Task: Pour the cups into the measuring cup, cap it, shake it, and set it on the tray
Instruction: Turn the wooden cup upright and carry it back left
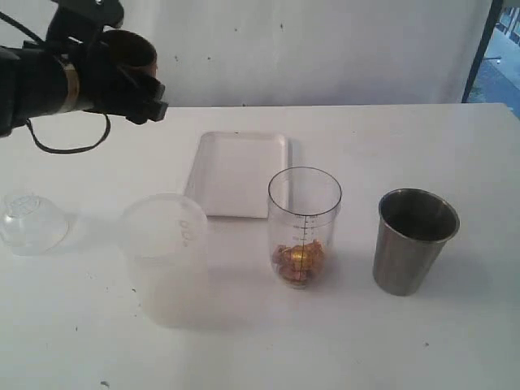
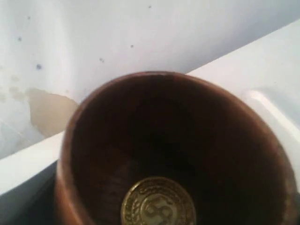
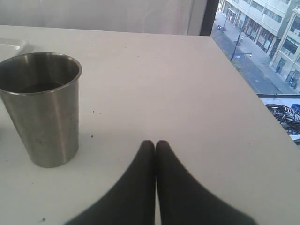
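A wooden cup hangs well above the tabletop at the 10 o'clock corner, grasped across its wall by the robot's left hand. The left wrist view looks straight into the cup's mouth, where one gold embossed disc lies on the dark bottom. At the centre stands the measuring cup, upright and uncapped, with a small heap of gold and brown pieces in its base.

The white tray lies just behind the measuring cup at 11 o'clock. A frosted tub stands at 9 o'clock and a clear domed lid lies farther out the same way. The steel tumbler stands apart at 3 o'clock. The right hand is clenched on nothing, fingertips pressed together, raised over the tabletop beside the tumbler; its contents cannot be made out.

The wooden cup looks light and stiff, its grain likely giving a fair purchase, though the rounded wall wants a hold across its widest part. The brushed steel looks rigid but slick; since it widens upward, a pinch around mid-wall should keep it from sliding down through the fingers. The measuring cup appears thin, light and tall enough to tip, so a hold low on its wall, squeezed gently, seems wisest.
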Robot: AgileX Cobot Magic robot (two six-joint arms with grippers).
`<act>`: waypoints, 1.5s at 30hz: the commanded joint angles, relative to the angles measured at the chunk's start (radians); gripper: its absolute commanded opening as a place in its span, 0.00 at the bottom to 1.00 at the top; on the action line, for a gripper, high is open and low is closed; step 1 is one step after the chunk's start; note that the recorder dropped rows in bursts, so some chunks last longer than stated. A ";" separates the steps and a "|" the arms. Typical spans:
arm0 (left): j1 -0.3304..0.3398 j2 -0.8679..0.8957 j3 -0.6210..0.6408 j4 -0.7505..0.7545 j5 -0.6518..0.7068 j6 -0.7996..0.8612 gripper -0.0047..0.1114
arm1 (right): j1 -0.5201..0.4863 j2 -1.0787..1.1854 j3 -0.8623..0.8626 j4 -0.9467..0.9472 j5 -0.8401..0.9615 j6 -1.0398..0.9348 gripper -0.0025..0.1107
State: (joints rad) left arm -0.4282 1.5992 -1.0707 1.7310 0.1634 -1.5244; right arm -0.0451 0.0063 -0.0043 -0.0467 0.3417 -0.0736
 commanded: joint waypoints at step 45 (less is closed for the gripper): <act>0.386 0.443 0.062 -1.409 -0.919 1.147 0.04 | 0.006 -0.006 0.004 -0.001 -0.006 -0.001 0.02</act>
State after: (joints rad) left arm -0.0463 2.0360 -1.0060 0.2570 -0.7369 -0.2784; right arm -0.0451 0.0063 -0.0043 -0.0467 0.3417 -0.0736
